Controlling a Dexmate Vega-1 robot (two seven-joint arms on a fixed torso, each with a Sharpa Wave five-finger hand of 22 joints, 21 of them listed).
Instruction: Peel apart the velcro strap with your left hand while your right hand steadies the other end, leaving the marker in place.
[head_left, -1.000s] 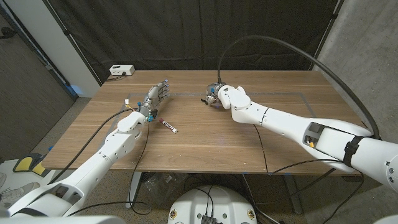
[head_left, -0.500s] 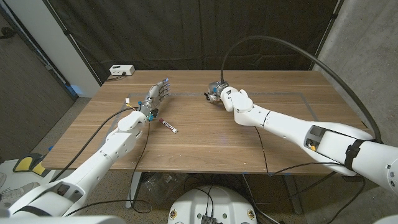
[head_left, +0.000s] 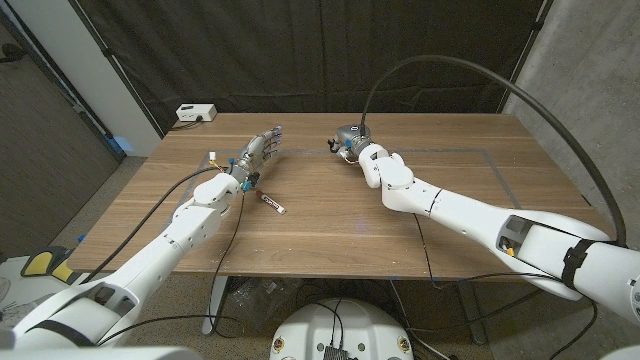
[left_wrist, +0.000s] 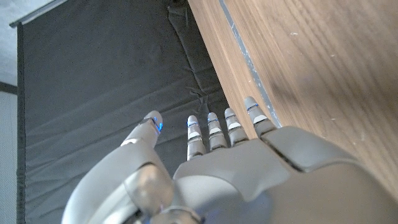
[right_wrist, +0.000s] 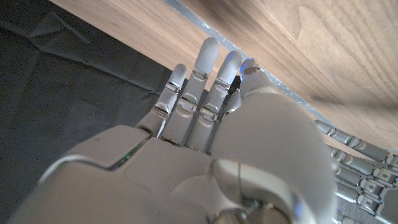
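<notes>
A marker (head_left: 272, 203) with a white body and a dark cap lies on the wooden table (head_left: 330, 220), near the left middle. Just beyond it my left hand (head_left: 258, 155) is raised, its fingers (left_wrist: 211, 130) straight and apart, holding nothing. Near the table's far edge my right hand (head_left: 348, 143) holds a small dark piece, seemingly the velcro strap (head_left: 331, 148). In the right wrist view a black bit of strap (right_wrist: 234, 85) shows pinched between the thumb and a finger of my right hand (right_wrist: 205, 149). How much of the strap is there I cannot tell.
A white box (head_left: 195, 113) with a cable sits at the table's far left corner. A thin tape line (head_left: 480, 152) runs along the table's far right part. A black curtain (head_left: 320, 50) hangs behind, and a thick black cable (head_left: 500, 90) arcs over my right arm.
My right hand has risen a little and turned, and has just closed on the dark piece. My left hand has shifted a little farther out and to the right. The marker has stayed put.
</notes>
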